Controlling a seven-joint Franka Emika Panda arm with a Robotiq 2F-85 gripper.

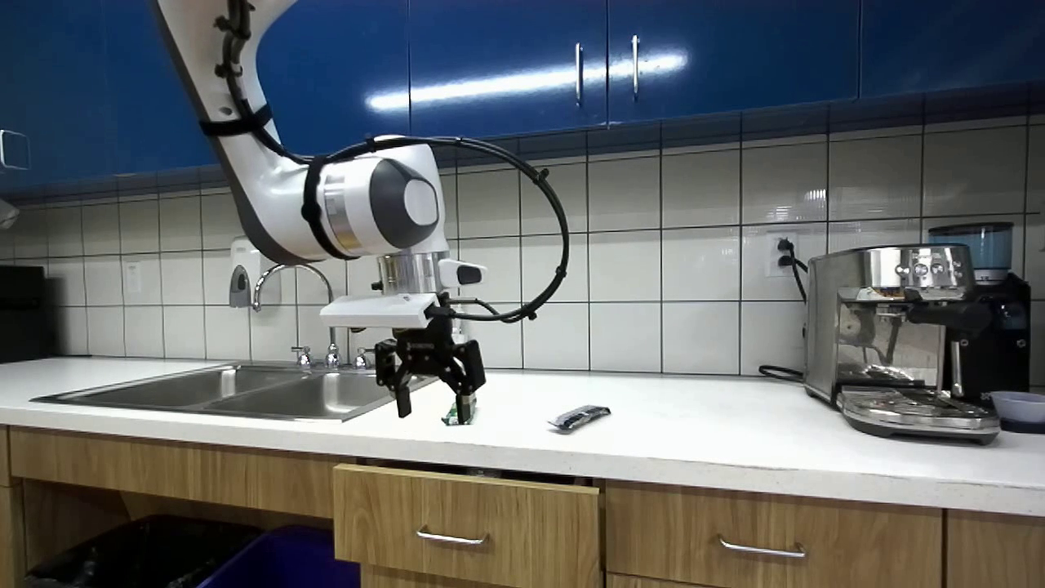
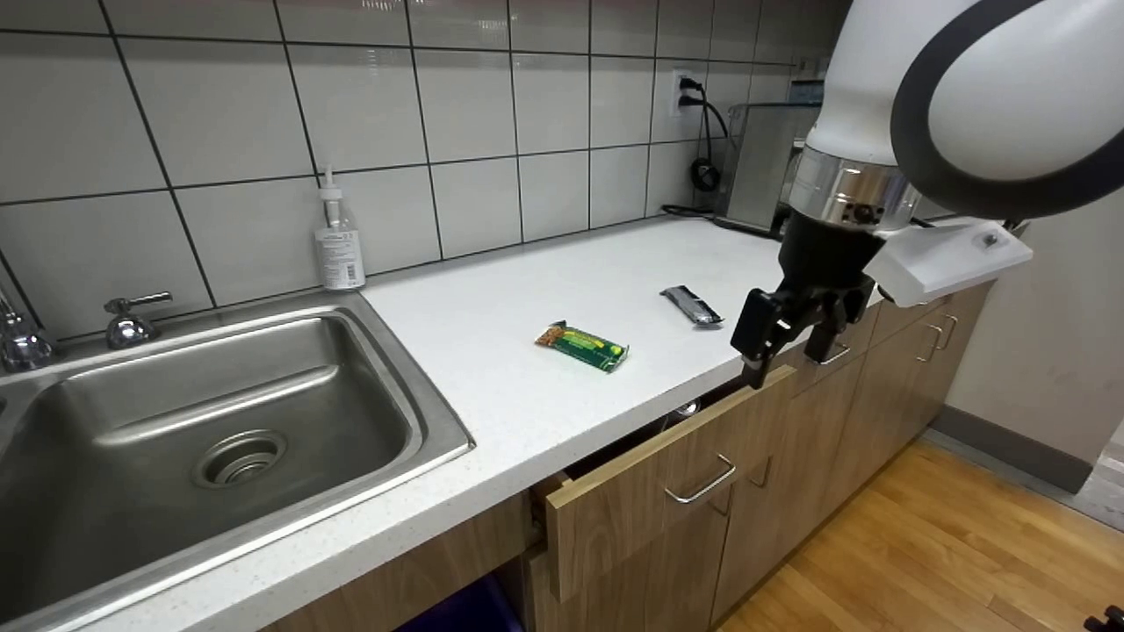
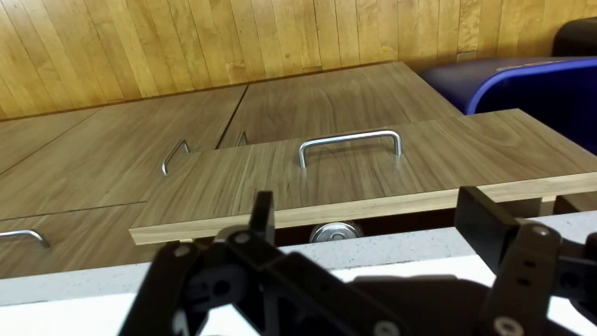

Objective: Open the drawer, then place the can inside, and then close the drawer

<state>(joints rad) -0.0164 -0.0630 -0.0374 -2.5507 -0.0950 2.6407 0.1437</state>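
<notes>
The drawer (image 1: 522, 523) is pulled partway out from under the counter, its silver bar handle (image 3: 350, 138) facing the room. Inside it lies the can; its round metal end (image 3: 335, 232) shows in the gap between drawer front and counter edge in the wrist view. A glint of the can (image 2: 688, 409) also appears in an exterior view, with the rest of it hidden. My gripper (image 1: 434, 406) is open, fingers pointing down and wide apart with nothing between them. It stands higher than the drawer front, touching neither drawer nor can.
On the white counter (image 2: 492, 290) lie a green wrapped bar (image 2: 584, 345) and a silver-black wrapped bar (image 2: 692, 305). A steel sink (image 2: 237, 421), a soap bottle (image 2: 340, 241) and an espresso machine (image 1: 890, 327) stand along it. Below is a purple bin (image 1: 282, 559).
</notes>
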